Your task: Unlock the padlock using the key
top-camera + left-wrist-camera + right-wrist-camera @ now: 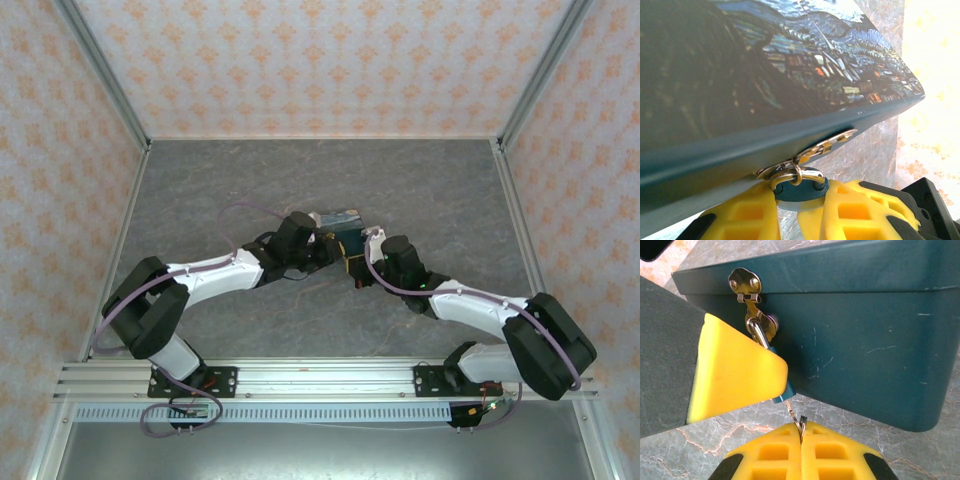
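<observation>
From above, the left hand (327,250) and the right hand (357,272) are meeting nose to nose at the front of a dark blue rectangular box with a swirl-print lid (340,220), which is sitting near the middle of the grey marbled desk (440,190). In the left wrist view, the left hand's yellow fingers (750,220) are clamping the tiny teal-bodied padlock with a grey metal shackle (800,188), which is hanging from the box's small metal hasp (832,142) just under the lid edge. In the right wrist view, the right hand's pads are pressing together on the thin silvery metal key (800,421). Its tip seems to be reaching the padlock's underside, though whether it is seated is too small to tell. The step in hand looks like inserting and turning. The left hand should be steadying the body squarely while the right hand is pushing straight along the keyway, then twisting gently about the key's own axis, so the slim shaft is neither bending nor slipping from the pinch.
</observation>
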You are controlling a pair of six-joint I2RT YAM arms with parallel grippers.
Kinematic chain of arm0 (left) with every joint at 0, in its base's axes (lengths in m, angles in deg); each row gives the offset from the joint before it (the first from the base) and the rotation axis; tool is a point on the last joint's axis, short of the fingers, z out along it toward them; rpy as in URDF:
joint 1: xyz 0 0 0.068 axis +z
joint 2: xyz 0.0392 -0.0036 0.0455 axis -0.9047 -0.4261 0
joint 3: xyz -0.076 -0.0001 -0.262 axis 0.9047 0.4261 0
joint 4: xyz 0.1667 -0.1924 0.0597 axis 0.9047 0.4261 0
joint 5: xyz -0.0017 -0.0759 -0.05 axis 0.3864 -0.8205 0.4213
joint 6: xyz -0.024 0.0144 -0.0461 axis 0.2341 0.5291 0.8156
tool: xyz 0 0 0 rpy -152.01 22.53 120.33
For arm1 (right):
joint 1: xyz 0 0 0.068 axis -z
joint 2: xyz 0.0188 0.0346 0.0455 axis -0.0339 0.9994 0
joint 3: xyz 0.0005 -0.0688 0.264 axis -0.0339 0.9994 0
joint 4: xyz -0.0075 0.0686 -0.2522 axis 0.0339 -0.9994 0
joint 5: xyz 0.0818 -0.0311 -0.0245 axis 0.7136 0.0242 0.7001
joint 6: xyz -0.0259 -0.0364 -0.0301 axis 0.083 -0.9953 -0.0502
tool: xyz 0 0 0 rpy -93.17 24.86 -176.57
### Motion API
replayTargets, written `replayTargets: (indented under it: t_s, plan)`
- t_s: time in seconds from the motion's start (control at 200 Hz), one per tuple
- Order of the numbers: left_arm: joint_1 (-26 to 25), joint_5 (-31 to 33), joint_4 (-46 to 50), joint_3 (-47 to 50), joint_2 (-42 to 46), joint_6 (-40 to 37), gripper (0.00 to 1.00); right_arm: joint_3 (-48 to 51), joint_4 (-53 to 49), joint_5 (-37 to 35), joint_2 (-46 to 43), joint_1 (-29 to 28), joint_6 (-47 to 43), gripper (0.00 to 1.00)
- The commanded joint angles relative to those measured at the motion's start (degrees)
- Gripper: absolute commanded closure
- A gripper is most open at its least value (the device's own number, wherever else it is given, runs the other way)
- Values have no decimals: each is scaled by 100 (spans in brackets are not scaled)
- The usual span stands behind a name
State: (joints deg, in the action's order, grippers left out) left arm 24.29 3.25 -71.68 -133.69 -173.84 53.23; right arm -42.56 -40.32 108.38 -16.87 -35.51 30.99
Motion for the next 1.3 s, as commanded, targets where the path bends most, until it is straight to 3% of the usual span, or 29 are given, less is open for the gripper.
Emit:
replayTargets:
  t_s: [0.0,0.51,1.071,1.296]
  plan:
    - [-143,-253,-316,-121,-133,60,85,-433,1276,249,-76,-43,89,100]
    - [-143,-323,-410,-143,-198,181,85,-429,2041,454,-111,105,401,100]
    - [-136,-373,-889,-144,-1071,379,85,354,1789,279,269,133,697,100]
    - [-135,-387,-1133,-96,-1271,480,71,756,2207,30,472,71,1243,100]
